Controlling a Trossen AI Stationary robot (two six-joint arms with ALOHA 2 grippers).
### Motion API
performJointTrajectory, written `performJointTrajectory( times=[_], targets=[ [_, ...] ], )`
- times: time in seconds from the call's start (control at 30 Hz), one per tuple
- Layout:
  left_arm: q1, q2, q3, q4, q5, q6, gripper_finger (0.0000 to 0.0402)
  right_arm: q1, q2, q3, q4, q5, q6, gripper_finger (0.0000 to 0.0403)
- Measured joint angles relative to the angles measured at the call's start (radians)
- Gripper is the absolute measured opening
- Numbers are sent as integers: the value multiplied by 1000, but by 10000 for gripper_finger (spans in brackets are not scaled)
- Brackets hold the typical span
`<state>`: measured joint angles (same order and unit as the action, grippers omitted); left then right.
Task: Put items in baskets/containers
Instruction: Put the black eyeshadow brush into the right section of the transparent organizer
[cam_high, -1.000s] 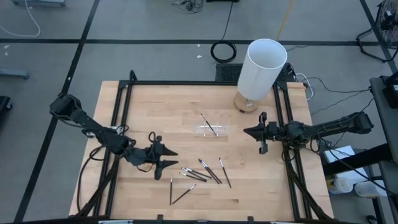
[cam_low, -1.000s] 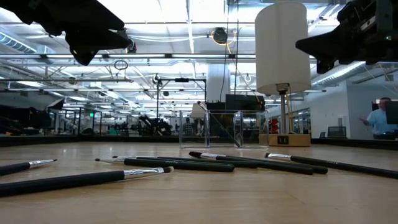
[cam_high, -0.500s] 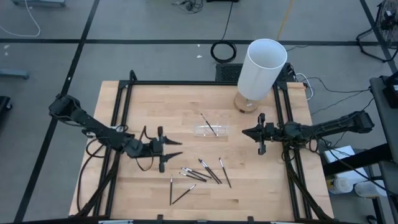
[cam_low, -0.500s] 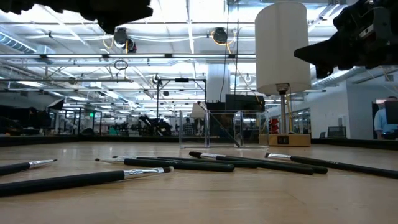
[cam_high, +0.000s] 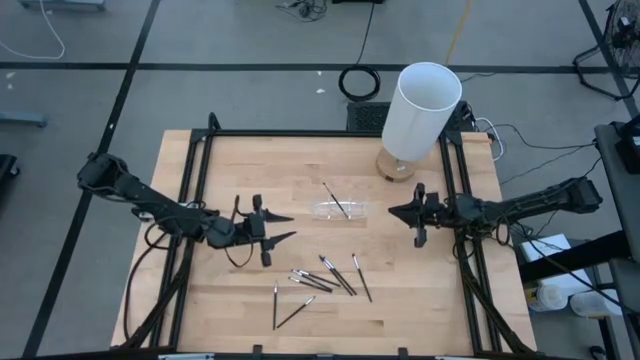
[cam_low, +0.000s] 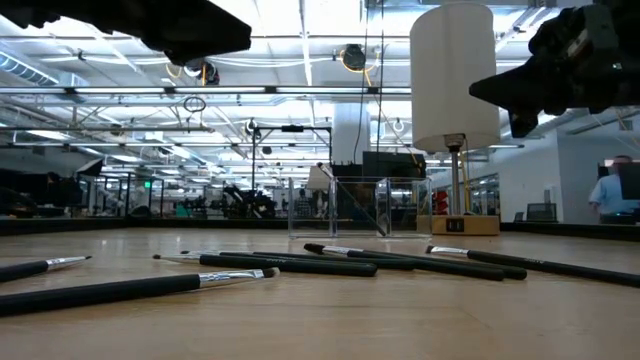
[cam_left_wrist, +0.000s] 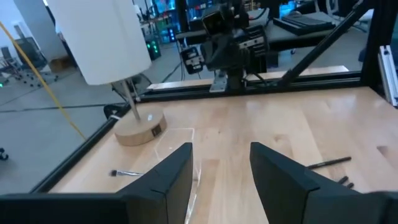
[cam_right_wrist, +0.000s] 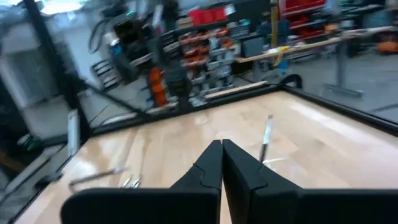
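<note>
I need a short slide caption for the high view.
Open left gripper hovers near clear tray; loose brushes lie below.

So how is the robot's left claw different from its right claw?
The left gripper has its fingers spread open, while the right gripper is pinched shut. The left gripper is above the table near the loose brushes; the right gripper sits on the other side of the clear tray. Both are dark, two-fingered and holding nothing.
</note>
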<state>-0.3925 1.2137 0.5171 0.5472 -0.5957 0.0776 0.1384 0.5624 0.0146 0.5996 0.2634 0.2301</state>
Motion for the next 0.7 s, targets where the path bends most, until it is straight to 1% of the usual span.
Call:
performJointTrajectory(
  times=[0.1,0.17,0.27,0.4,0.5,0.63,0.7],
  targets=[
    [1,0,0,10,0,3,170,41,24,38,-7,9,19,5],
    [1,0,0,27,0,3,170,89,65,74,-47,29,13,8],
    [1,0,0,41,0,4,170,178,158,192,-122,131,-21,12],
    [1,0,0,58,0,-1,170,274,327,367,-316,290,-37,14],
    [0,0,0,57,0,-8,170,307,445,501,-432,340,-27,14],
    [-3,0,0,55,1,-13,170,318,592,656,-565,329,27,14],
    [-3,0,0,53,1,-27,170,321,656,728,-620,286,54,14]
  ],
)
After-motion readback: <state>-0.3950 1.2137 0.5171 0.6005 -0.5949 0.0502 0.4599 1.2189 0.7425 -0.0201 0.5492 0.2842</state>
